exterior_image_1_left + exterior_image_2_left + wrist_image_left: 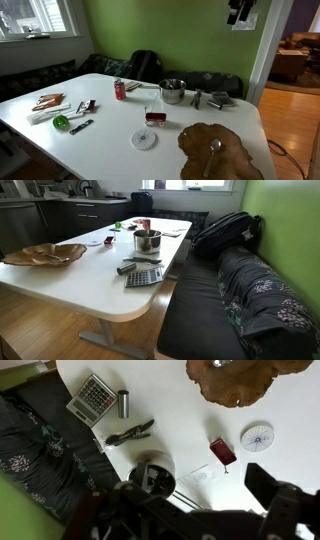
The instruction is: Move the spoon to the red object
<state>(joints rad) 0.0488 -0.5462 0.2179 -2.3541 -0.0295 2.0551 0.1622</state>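
The silver spoon (215,149) lies on a brown wooden slab (225,160) at the near end of the white table; it also shows in an exterior view (56,255), and its bowl is at the top edge of the wrist view (218,363). A small dark red box (155,117) lies mid-table, also in the wrist view (222,452). A red can (120,90) stands further back. My gripper (240,10) hangs high above the table, far from the spoon. In the wrist view its fingers (205,510) are apart and hold nothing.
A metal pot (172,91) (152,478) stands mid-table, apart from a white disc (144,139). A calculator (92,398), a metal cylinder (123,403) and black-handled utensils (130,433) lie near the table edge by the bench. A green object (61,122) and tools lie at the far end.
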